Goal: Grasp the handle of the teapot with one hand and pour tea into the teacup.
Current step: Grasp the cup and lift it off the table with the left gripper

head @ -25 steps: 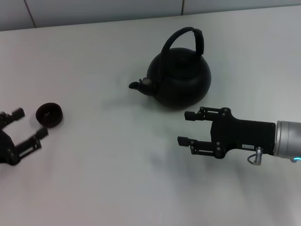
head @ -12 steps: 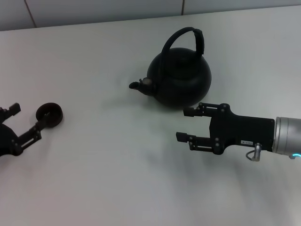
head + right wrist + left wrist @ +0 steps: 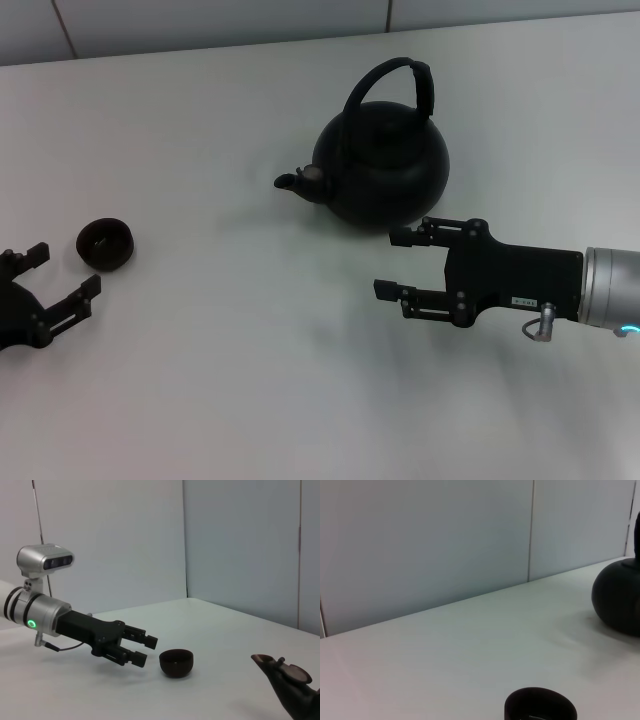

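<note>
The matte-black teapot [image 3: 380,170] stands upright at the table's far middle, its arched handle [image 3: 400,72] over the lid and its spout pointing left. My right gripper [image 3: 390,264] hovers open just in front of the pot's body, holding nothing. Far left sits the small dark teacup [image 3: 104,243], upright. My left gripper [image 3: 66,268] is open a little nearer than the cup, not touching it. The left wrist view shows the teacup [image 3: 540,706] close by and the teapot [image 3: 619,597] beyond. From the right wrist I see the left gripper [image 3: 145,649], the teacup [image 3: 176,662] and the teapot's spout [image 3: 285,676].
The white table [image 3: 250,380] runs back to a pale panelled wall [image 3: 200,20]. Only the pot, the cup and my two arms are on it.
My left gripper, which was close against the teacup half a second ago, has moved lower beside it. My right gripper edged slightly toward the teapot, then held still.
</note>
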